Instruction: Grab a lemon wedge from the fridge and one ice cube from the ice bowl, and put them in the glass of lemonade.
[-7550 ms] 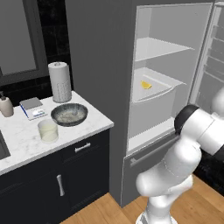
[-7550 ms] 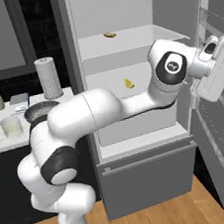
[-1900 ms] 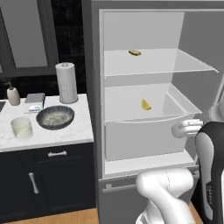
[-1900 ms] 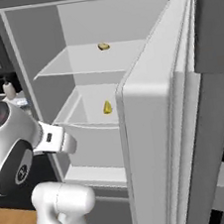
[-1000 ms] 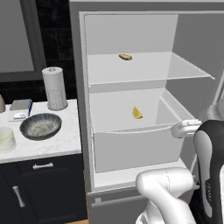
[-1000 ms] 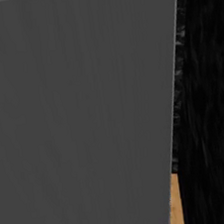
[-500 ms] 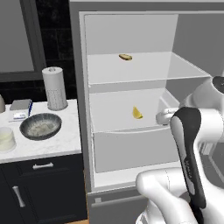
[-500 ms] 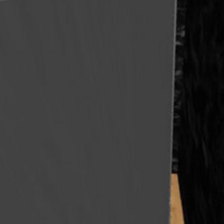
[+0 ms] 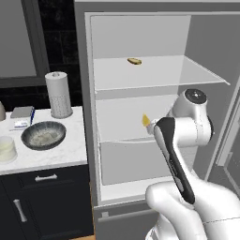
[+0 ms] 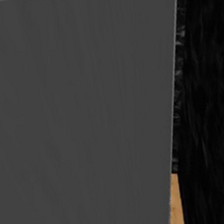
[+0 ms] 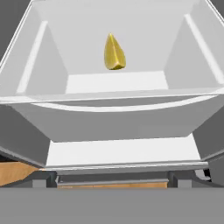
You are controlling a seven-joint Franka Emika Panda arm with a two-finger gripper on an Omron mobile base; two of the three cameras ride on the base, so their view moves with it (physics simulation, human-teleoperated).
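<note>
The fridge [image 9: 82, 93] stands open, showing its white shelves. The lemon wedge [image 9: 146, 120] lies in the white drawer [image 9: 126, 161] under the lower shelf. In the hand view the lemon wedge [image 11: 114, 53] rests at the back of the drawer [image 11: 109, 116], ahead of the camera and above it in the picture, untouched. My own arm [image 9: 174, 146] hides the gripper, which is just right of the wedge at the drawer's front; nothing is held. The ice bowl [image 9: 43, 135] and the glass of lemonade [image 9: 5, 149] sit on the counter to the left.
A brownish oblong piece [image 9: 134, 61] lies on the upper glass shelf. A white paper-towel roll [image 9: 58, 94] stands behind the bowl. The open fridge door [image 10: 84, 112] blocks the right base view, with a strip of wood floor [image 10: 173, 201] beside it.
My arm has swung left across the fridge opening, bringing the hand up to the drawer front near the wedge. The base has stood still over the last second.
</note>
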